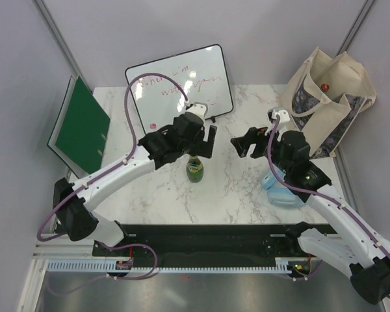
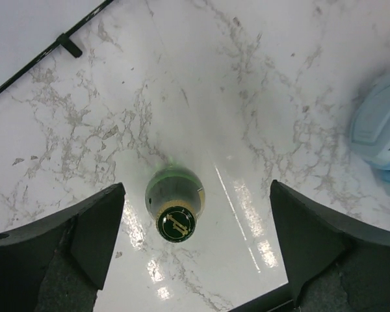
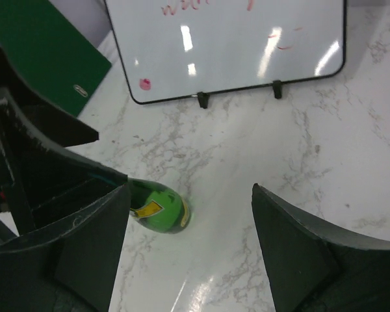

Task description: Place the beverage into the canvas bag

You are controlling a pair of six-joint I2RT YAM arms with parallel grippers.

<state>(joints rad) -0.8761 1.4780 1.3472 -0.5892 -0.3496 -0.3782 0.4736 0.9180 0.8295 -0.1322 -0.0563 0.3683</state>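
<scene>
A green glass bottle [image 1: 195, 168] with a dark gold-printed cap stands upright mid-table. My left gripper [image 1: 207, 144] is open and hovers just above and behind it; in the left wrist view the bottle [image 2: 175, 205] sits between the jaws, nearer the left one, untouched. My right gripper [image 1: 240, 145] is open and empty, right of the bottle; its view shows the bottle's lower body [image 3: 159, 209] partly behind its left finger. The cream canvas bag [image 1: 327, 97] with a dark printed panel stands open at the far right corner.
A whiteboard [image 1: 179, 83] with red writing leans at the back. A green folder [image 1: 79, 125] stands at the left edge. A light blue object [image 1: 278, 190] lies under my right arm and shows in the left wrist view [image 2: 379, 130].
</scene>
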